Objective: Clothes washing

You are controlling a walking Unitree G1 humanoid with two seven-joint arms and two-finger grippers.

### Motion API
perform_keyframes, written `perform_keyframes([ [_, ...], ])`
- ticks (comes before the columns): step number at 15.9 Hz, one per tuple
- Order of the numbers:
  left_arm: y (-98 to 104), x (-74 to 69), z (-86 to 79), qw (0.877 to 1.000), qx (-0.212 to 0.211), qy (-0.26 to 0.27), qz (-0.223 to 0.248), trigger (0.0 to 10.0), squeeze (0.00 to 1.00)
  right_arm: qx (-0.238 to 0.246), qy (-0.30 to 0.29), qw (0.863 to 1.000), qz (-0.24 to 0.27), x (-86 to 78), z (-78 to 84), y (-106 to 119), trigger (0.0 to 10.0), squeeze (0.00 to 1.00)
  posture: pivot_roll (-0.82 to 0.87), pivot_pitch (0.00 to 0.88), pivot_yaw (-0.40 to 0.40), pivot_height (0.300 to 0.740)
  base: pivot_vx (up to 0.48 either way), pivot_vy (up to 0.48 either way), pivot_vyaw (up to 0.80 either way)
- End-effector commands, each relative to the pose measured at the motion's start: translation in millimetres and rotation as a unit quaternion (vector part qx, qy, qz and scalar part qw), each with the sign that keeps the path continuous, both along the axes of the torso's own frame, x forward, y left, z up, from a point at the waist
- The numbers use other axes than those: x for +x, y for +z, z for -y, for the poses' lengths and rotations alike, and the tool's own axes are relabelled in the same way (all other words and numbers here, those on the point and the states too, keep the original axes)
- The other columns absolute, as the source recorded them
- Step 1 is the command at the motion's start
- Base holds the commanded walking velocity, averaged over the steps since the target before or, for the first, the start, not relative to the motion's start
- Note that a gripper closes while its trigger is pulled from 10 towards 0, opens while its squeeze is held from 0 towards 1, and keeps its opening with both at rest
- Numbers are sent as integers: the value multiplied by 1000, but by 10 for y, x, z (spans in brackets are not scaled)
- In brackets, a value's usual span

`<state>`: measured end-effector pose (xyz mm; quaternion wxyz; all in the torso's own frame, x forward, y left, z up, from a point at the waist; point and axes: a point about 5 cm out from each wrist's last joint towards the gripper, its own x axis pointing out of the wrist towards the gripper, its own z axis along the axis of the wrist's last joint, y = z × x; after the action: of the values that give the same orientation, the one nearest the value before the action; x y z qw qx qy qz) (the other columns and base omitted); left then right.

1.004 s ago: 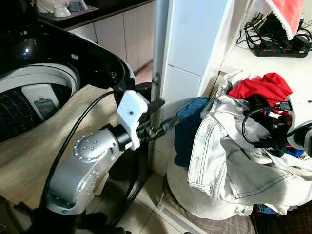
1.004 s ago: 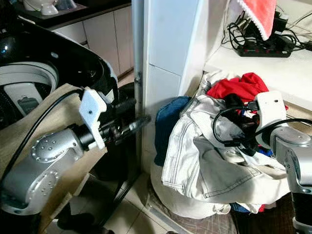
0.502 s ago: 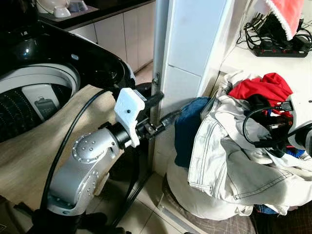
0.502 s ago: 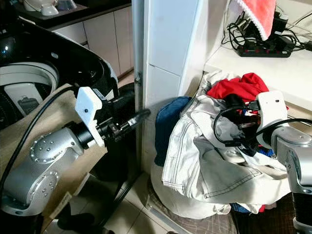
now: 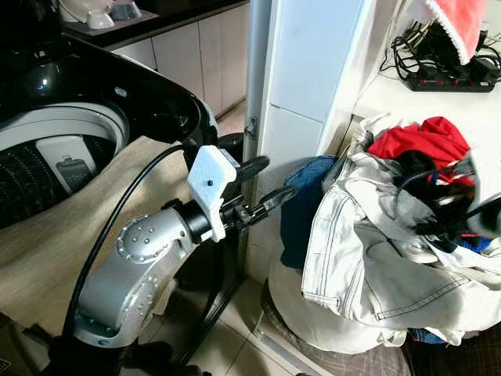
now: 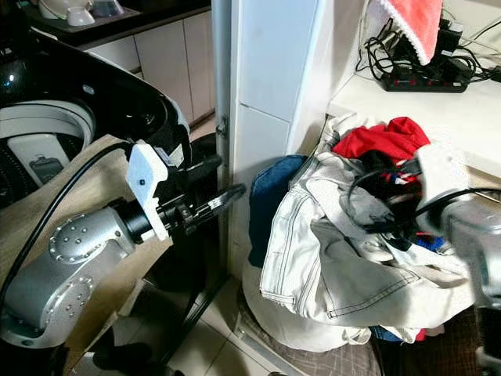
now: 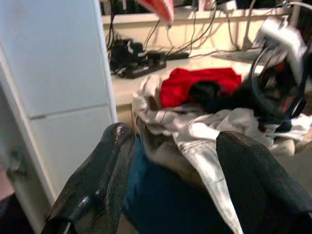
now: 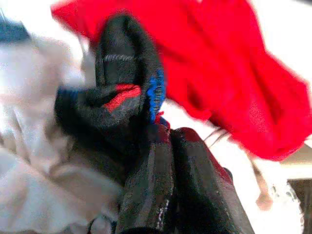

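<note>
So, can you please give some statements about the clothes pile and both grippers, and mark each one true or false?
1. The left gripper is open in the air beside the blue garment. True.
2. The right gripper is shut on a black garment with red and blue trim. True.
3. The red garment lies at the bottom of the pile. False: it lies on top, behind the pale denim garment.
4. The washing machine is on the robot's right. False: it is on the left.
</note>
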<state>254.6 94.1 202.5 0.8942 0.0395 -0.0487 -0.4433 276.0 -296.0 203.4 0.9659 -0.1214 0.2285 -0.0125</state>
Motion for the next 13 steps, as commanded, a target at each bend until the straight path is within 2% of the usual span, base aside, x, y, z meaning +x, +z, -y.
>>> perform_keyframes([
  [1,60,-12,5,1000,-5,-3,7,10000,0,-4,7,999,40,-3,17,236,0,0,-75,0,-28,740,0,0,0],
  [2,143,7,14,999,-17,-3,38,10000,0,37,40,995,87,6,-55,501,0,0,-78,0,-26,740,0,0,0],
  [4,242,38,70,998,-35,-2,56,10000,0,92,86,982,141,18,-171,783,0,0,-83,0,-29,740,0,0,0],
  [6,364,95,166,996,-54,1,74,10000,0,209,150,947,193,98,-456,934,0,0,-87,0,-32,740,0,0,0],
  [7,409,156,198,995,-65,11,71,10000,0,274,184,922,205,143,-653,941,0,0,-87,2,-34,740,0,0,0],
  [8,458,197,220,994,-84,16,69,10000,1000,328,211,897,206,172,-824,939,0,0,-90,3,-35,740,0,0,0],
  [9,489,205,233,993,-90,14,74,10000,1000,354,225,884,208,184,-913,940,0,0,-89,3,-37,740,0,0,0],
  [10,540,217,247,992,-88,18,91,10000,1000,402,240,859,206,212,-1042,928,0,0,-85,4,-43,740,0,0,0],
  [11,568,215,254,991,-87,19,101,10000,1000,431,248,844,202,226,-1104,916,0,0,-81,6,-49,740,0,0,0],
  [12,584,196,254,990,-92,13,107,10000,1000,453,252,832,196,237,-1153,898,0,0,-78,6,-57,740,0,0,0],
  [13,582,177,247,989,-93,12,112,10000,1000,463,255,828,188,240,-1202,869,0,0,-75,9,-63,740,0,0,0],
])
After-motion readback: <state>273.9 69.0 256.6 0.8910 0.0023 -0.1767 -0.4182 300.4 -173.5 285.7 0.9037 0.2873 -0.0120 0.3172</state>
